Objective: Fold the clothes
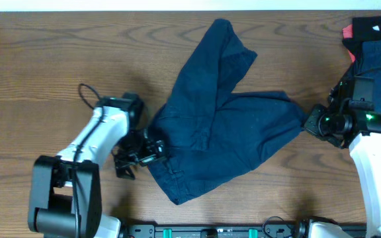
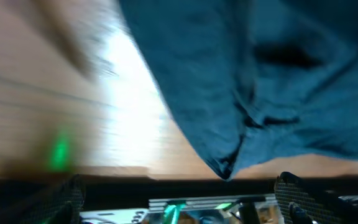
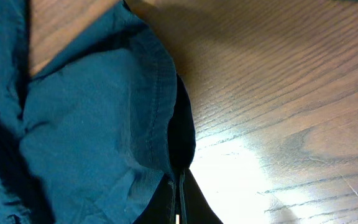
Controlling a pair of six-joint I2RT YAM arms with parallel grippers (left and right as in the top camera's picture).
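The navy trousers [image 1: 223, 132] lie in the middle of the wooden bench [image 1: 45, 66], opened in a V shape. One leg points to the far edge and the other leg stretches to the right. The waist part lies near the front, on the left side.

The right pincer [image 1: 307, 122] is closed on the end of the right leg. In the right wrist view its fingers are pressed together on the hem [image 3: 160, 93], and the cloth runs away from them in a pulled line. I think it holds this end so that the leg stays stretched and does not crumple.

The left pincer [image 1: 152, 151] is wide open and holds nothing. It stands just beside the left edge of the waist. The left wrist view is blurred, but a corner of the waist [image 2: 225, 168] shows between the two spread fingers. Probably it is placed there to take this corner, so that both arms can pull the garment flat.

No fold is made yet, as I judge it; the work is at the spreading step. A pile of other clothes [image 1: 376, 39], black, red and navy, waits at the far right corner, well apart from the trousers.
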